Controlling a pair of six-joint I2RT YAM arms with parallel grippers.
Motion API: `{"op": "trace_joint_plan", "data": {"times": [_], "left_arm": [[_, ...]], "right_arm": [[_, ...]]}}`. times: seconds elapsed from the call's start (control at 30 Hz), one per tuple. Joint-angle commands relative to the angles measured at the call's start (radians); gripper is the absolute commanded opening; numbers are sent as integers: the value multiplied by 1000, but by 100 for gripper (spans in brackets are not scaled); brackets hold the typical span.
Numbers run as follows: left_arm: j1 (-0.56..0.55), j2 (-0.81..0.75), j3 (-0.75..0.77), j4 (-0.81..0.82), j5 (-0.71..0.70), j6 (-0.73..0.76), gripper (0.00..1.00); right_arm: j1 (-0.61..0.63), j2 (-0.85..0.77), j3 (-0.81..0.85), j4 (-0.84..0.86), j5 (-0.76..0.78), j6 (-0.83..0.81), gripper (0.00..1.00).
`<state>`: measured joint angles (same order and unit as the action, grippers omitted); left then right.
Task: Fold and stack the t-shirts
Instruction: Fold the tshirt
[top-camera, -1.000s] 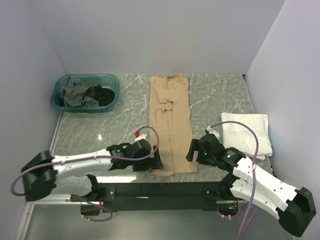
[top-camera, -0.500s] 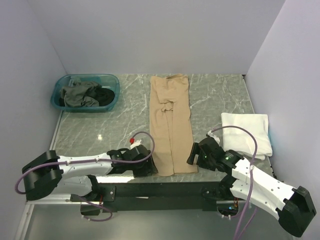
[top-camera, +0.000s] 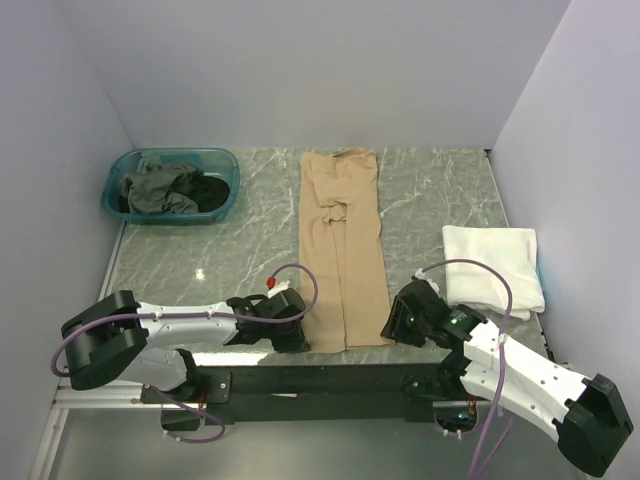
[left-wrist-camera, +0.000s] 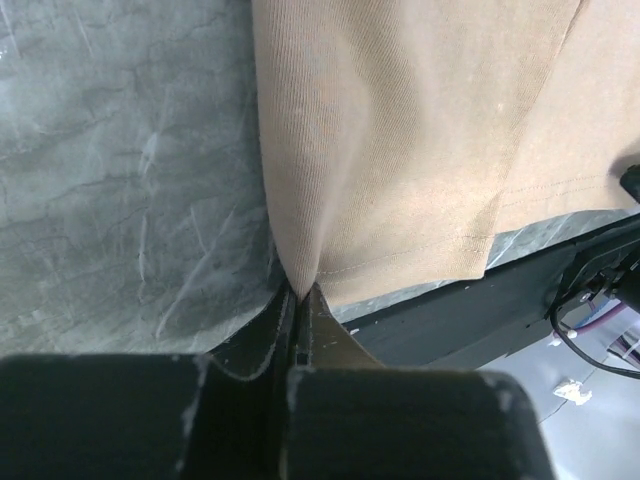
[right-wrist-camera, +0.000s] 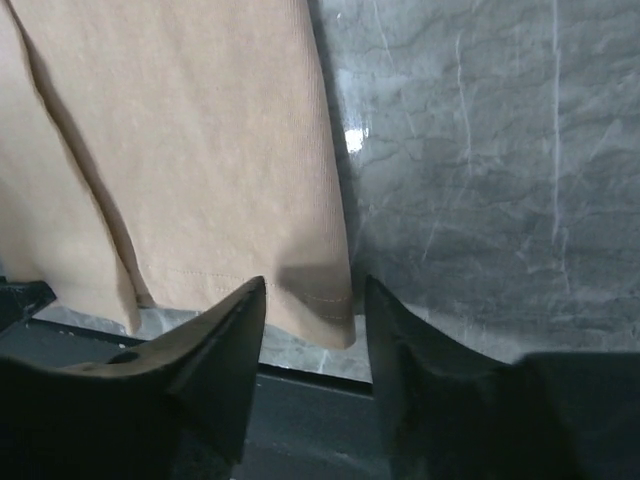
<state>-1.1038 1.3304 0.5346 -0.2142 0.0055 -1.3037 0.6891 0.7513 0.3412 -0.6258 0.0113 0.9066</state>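
- Jaws: the left gripper (left-wrist-camera: 298, 292) is pinched shut on the near left hem corner of the tan t-shirt (top-camera: 340, 240). The right gripper (right-wrist-camera: 312, 298) gapes open, straddling the near right corner.
- The step looks like grasping the hem for the crosswise fold.
- Next, I'd say, the right must close before both lift.

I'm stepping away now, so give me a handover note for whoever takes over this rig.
Left gripper: shut on the near-left hem corner of the tan cloth t-shirt.
Right gripper: open, straddling its near-right hem corner.
Done: tan shirt narrowed into a strip mid-table; folded white cloth t-shirt at the right.
To do: fold the tan one crosswise, stack it, then the grey-green t-shirt and black t-shirt crumpled in the teal plastic tub.
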Motion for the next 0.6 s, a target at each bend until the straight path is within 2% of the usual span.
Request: {"op": "trace_joint_plan", "data": {"times": [0.0,0.03,0.13,0.17,0.27,0.43,0.57], "left_arm": [[-4,-8,21,-43,-2,-2,1],[-2,-10,21,-48,-2,-2,1],[-2,-22,16,-50,-2,-5,1],[-4,-33,10,-47,-2,-5,1],[-8,-69,-7,-54,-2,-11,1],[-74,-148,-4,-140,-33,-46,1],[-106,-200,-8,-100,-15,-48,1]], "right_arm": [[-3,-3,-7,31,-46,8,50],[-5,0,-8,32,-56,6,47],[-2,3,-22,37,-89,-6,21],[-3,2,-25,38,-100,-9,1],[4,-30,-39,25,-140,-6,0],[33,-173,-57,-77,-186,34,0],[52,-263,-67,-69,-246,55,0]]}}
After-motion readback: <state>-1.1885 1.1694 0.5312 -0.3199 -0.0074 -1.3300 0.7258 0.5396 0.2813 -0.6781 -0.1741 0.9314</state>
